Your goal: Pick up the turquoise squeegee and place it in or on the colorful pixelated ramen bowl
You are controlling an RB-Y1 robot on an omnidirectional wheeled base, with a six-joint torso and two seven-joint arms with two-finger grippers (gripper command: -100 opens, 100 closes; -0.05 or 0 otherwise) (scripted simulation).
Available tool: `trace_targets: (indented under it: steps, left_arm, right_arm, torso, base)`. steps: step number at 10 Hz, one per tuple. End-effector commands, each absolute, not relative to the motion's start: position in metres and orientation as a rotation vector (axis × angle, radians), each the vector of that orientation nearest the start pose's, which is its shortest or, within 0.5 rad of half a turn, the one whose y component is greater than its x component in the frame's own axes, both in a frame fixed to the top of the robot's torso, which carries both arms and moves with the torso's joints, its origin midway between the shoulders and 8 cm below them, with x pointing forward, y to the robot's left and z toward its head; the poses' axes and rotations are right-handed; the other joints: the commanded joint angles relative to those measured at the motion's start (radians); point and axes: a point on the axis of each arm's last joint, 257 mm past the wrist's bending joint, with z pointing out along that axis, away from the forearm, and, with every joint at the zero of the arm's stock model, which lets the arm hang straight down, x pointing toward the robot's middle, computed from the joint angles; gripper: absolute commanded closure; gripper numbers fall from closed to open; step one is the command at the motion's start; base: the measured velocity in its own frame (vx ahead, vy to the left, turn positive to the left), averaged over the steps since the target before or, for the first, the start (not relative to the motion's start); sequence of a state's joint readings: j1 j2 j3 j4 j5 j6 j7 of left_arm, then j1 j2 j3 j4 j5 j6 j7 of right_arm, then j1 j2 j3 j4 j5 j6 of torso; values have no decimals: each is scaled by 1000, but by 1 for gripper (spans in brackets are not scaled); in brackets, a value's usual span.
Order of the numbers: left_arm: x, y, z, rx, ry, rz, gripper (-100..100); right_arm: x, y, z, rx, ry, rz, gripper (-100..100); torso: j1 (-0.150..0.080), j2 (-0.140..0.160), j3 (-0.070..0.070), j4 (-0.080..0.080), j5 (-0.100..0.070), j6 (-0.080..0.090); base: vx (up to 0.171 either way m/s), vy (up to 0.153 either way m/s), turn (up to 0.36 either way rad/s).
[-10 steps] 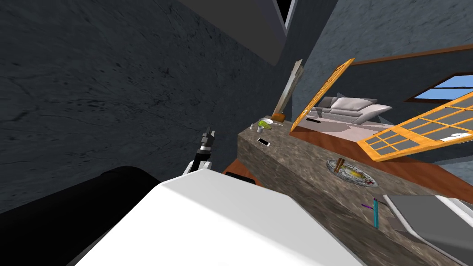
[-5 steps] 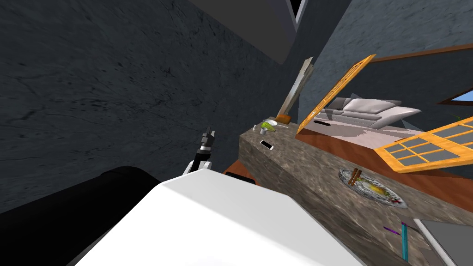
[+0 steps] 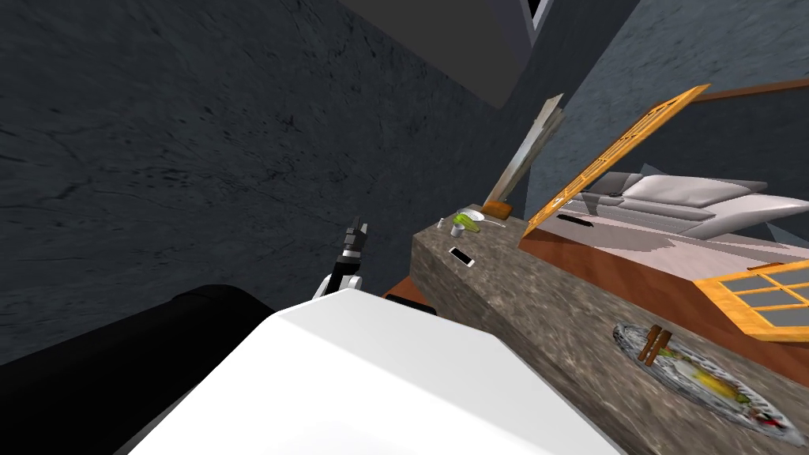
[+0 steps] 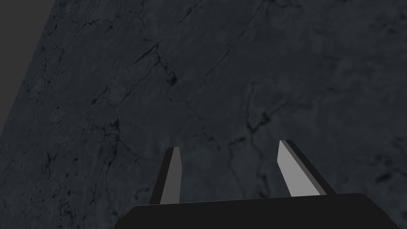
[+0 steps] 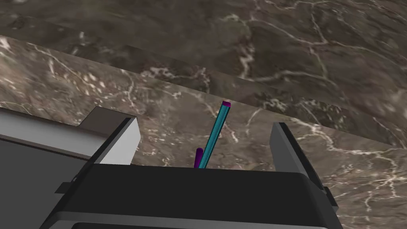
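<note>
The turquoise squeegee (image 5: pixel 216 129), a thin bar with purple ends, lies on the brown marbled counter (image 5: pixel 302 159). My right gripper (image 5: pixel 205 121) hangs open just above it, and the bar runs between the two fingers without touching them. The colourful pixelated bowl (image 3: pixel 630 338) sits further along the counter (image 3: pixel 513 292), low and wide, with brown sticks on its rim. My left gripper (image 3: pixel 357 229) is held up beside the dark wall, clear of the counter. In its own wrist view the left gripper (image 4: pixel 229 144) is open and holds nothing.
A grey flat-rimmed fixture (image 5: pixel 43 143) is set into the counter beside my right fingers. A phone (image 3: pixel 462 257), a small cup and a green item (image 3: pixel 466 223) lie at the counter's far end. Orange-framed panes (image 3: pixel 616 162) and a pale sofa (image 3: pixel 695 201) stand beyond.
My whole body has moved forward, so the counter and bowl slid right and down and the squeegee left the head view. The left arm keeps its pose.
</note>
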State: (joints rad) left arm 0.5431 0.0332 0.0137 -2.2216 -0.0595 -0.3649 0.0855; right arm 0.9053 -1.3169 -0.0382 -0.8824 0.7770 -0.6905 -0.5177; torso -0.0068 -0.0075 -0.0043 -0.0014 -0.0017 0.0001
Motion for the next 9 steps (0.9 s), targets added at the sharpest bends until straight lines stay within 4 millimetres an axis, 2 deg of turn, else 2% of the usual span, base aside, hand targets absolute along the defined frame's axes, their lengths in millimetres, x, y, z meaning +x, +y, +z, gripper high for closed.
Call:
trace_targets:
  steps: [1, 2, 3, 4, 6, 7, 9]
  left_arm:
    - [369, 290, -45, -825, 802, -1248, 0]
    - [369, 290, -45, -825, 802, -1248, 0]
    - [369, 290, -45, -825, 802, -1248, 0]
    - [369, 290, -45, -825, 802, -1248, 0]
    - [369, 290, -45, -825, 802, -1248, 0]
    - [369, 290, -45, -825, 802, -1248, 0]
    - [369, 290, -45, -825, 802, -1248, 0]
  right_arm:
    - [-12, -755, -331, 638, 2790, -253, -100]
    - [-13, -753, -332, 627, 2791, -250, -100]
    - [-13, -754, -332, 630, 2791, -250, 0]
    - [-21, -750, -343, 642, 2787, -253, -100]
    - [-22, -749, -344, 647, 2785, -251, -100]
    - [-23, -749, -345, 645, 2786, -253, 100]
    - [-22, -748, -345, 647, 2785, -251, 100]
  torso:
    - [0, 0, 0, 0, 0, 0]
    - [0, -1, 0, 0, 0, 0]
    - [3, 3, 2, 1, 0, 1]
    - [6, 7, 4, 2, 1, 1]
    - [6, 10, 6, 2, 1, 1]
    - [6, 9, 6, 2, 1, 1]
    - [7, 9, 5, 2, 2, 1]
  base:
    - [130, -100, 131]
    - [59, -46, 40]
    - [0, 0, 0]
    - [-10, -12, 36]
    - [-11, -13, 35]
    - [0, 0, 0]
    - [0, 0, 0]
